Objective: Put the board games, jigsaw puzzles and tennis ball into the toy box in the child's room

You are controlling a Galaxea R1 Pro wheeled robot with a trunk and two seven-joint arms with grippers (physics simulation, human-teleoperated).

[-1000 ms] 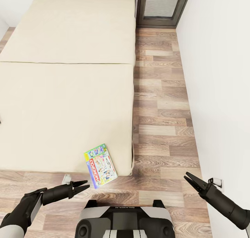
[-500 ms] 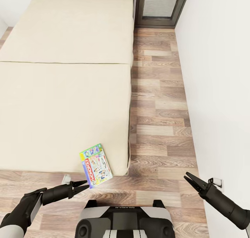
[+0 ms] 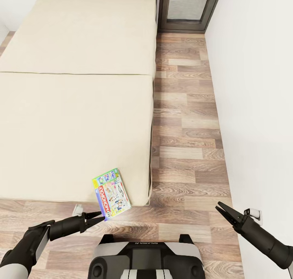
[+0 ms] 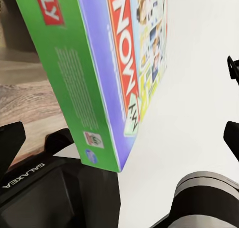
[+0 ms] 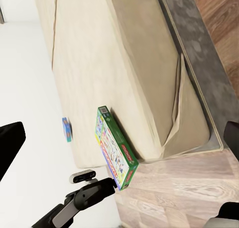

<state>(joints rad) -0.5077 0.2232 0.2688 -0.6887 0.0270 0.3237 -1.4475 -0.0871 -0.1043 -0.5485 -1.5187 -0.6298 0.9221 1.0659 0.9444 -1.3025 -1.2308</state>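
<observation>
The board game [image 3: 111, 193] is a flat green-edged box lettered MONOPOLY, lying at the bed's [image 3: 73, 108] near corner and overhanging its edge. My left pincer [image 3: 97, 218], tips apart, sits just below its overhang. My right pincer [image 3: 221, 210], also apart, is well clear. A second small item on the bed [image 5: 66, 129] is too small to identify.

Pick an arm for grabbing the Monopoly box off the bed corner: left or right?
Left, probably. The left gripper sits open just short of the board game, which overhangs the bed at its near edge. The right gripper is open too, but far off beside the wall.
</observation>
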